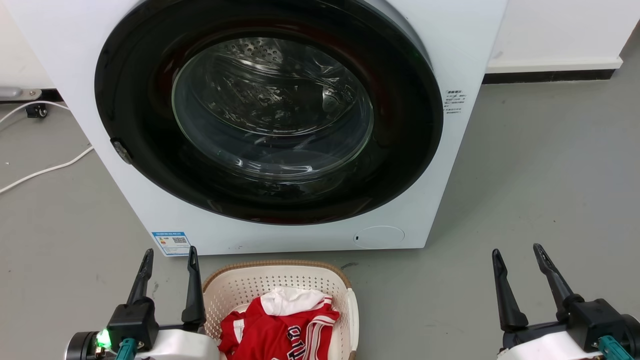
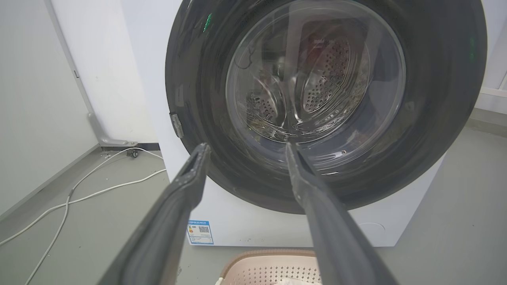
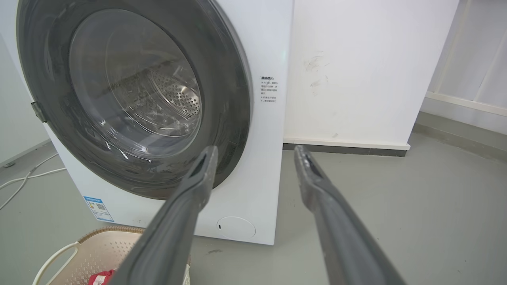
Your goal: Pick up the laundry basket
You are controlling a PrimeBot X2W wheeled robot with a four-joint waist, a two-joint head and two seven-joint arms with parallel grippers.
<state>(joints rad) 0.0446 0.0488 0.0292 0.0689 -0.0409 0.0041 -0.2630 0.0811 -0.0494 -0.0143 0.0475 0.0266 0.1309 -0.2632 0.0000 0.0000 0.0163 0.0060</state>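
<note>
- The laundry basket (image 1: pixel 235 290) sits on the floor just in front of the washing machine (image 1: pixel 300 235), with a red jersey (image 1: pixel 280 330) inside.
- The left gripper (image 1: pixel 170 251) hangs before the machine's lower left corner — fingers spread, holding nothing.
- The right gripper (image 1: pixel 516 250) — also spread and empty — hangs off the machine's right corner.

The room is bright, with soft, even light. The grey floor (image 1: pixel 540 175) has only faint shadows. Shiny streaks of light sit on the glass of the washer door (image 1: pixel 272 107). The head view is sharp. In both wrist views the near dark fingers (image 2: pixel 326 221) look soft and blurry, and straight lines, like the wall edge (image 2: pixel 75 75) at the left, bend near the sides.
</note>
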